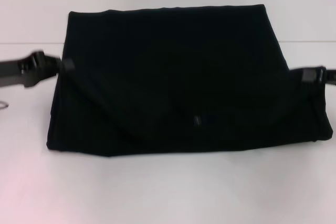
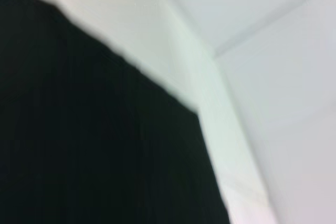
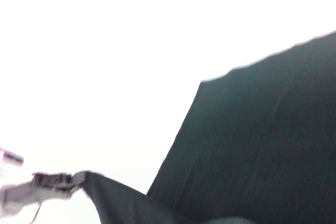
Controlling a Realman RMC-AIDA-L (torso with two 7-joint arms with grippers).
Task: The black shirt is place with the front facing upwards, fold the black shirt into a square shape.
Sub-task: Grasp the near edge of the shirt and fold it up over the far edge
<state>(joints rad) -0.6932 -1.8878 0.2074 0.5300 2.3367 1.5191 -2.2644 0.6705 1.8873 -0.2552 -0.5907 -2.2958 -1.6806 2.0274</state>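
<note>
While the black shirt (image 1: 173,77) hangs doubled over the white table (image 1: 168,192), the left gripper (image 1: 67,65) and right gripper (image 1: 307,74) each pinch 1 side edge. If either pinch slips, that side drops and the fold lands crooked.

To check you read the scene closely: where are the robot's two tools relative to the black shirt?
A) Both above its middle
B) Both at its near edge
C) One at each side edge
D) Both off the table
C: the left tool and right tool sit at opposite side edges of the black shirt.
</note>
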